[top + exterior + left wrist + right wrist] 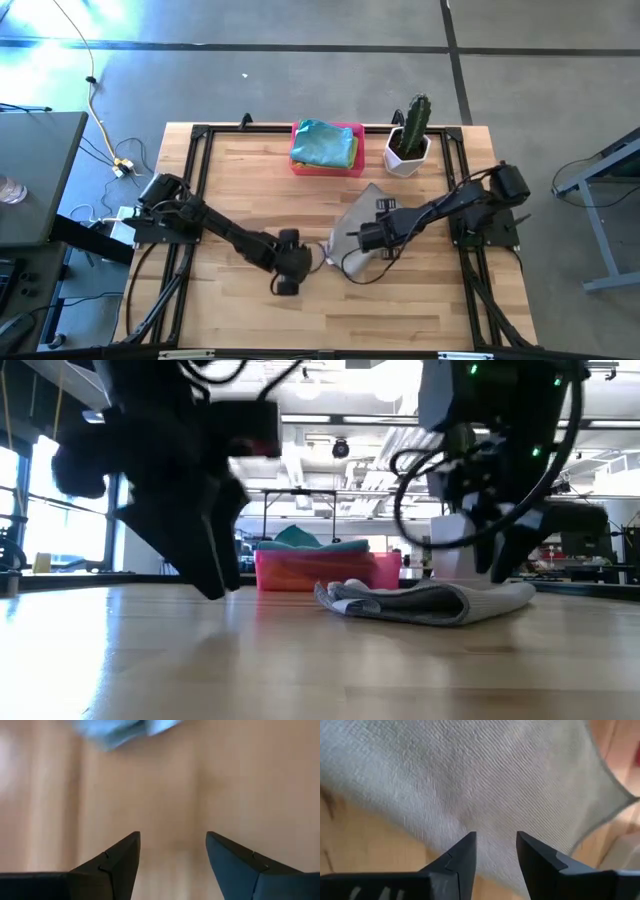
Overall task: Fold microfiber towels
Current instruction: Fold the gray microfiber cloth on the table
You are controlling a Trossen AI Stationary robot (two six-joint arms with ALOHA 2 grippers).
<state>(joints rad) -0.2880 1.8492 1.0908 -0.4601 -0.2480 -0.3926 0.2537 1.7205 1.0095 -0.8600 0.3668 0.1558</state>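
A grey microfiber towel (pixel 366 206) lies rumpled and partly folded over on the wooden table, right of centre; it also shows in the low view (pixel 430 602). My right gripper (pixel 356 240) is open just above the towel's middle (pixel 470 770), fingers pointing down. My left gripper (pixel 292 268) is open over bare wood just left of the towel, whose edge shows in the left wrist view (pixel 115 732). A teal-blue towel (pixel 325 142) lies on top of a lime green one in the pink tray (pixel 353 128). My right gripper's open fingertips (pixel 503 575) stand close over the grey towel's upper layer, coming from above. I cannot tell whether they touch the cloth.
The pink tray stands at the table's far edge, centre. A cactus in a white pot (pixel 410 138) stands to the right of it. Black frame rails (pixel 200 180) run along the table's left, right and far sides. Bare wood lies toward the near edge.
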